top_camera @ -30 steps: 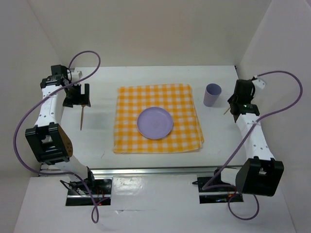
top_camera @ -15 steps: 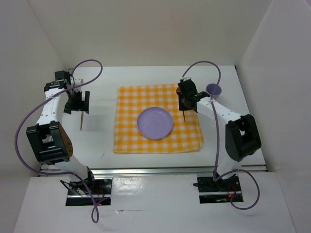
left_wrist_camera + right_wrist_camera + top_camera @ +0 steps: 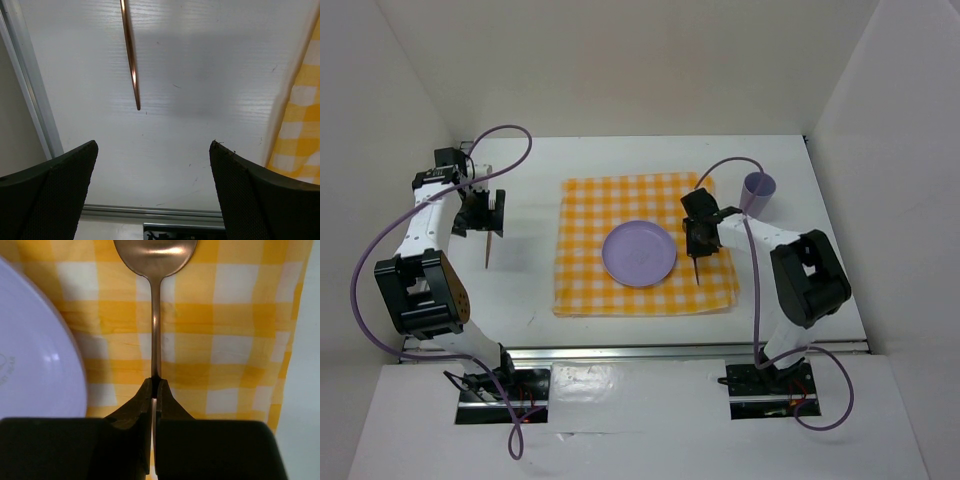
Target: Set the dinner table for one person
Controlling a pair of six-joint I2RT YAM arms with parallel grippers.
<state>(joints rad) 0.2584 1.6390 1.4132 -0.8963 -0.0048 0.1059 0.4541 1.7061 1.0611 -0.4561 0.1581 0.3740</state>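
The right claw (image 3: 154,386) pinches a slim copper metal spoon (image 3: 155,330) over the yellow-checked square cloth (image 3: 235,315), beside the round lilac plate (image 3: 35,355). The left claw (image 3: 153,145) hangs spread above the white rectangular counter (image 3: 210,65), which carries the cloth.

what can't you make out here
Left wrist view: the thin copper utensil is cut off by the top edge, so its kind is unclear.
Top view: its upper end hides under the left end effector; too small to identify.
Right wrist view: the spoon has its bowl cut by the top edge, the plate by the left edge.
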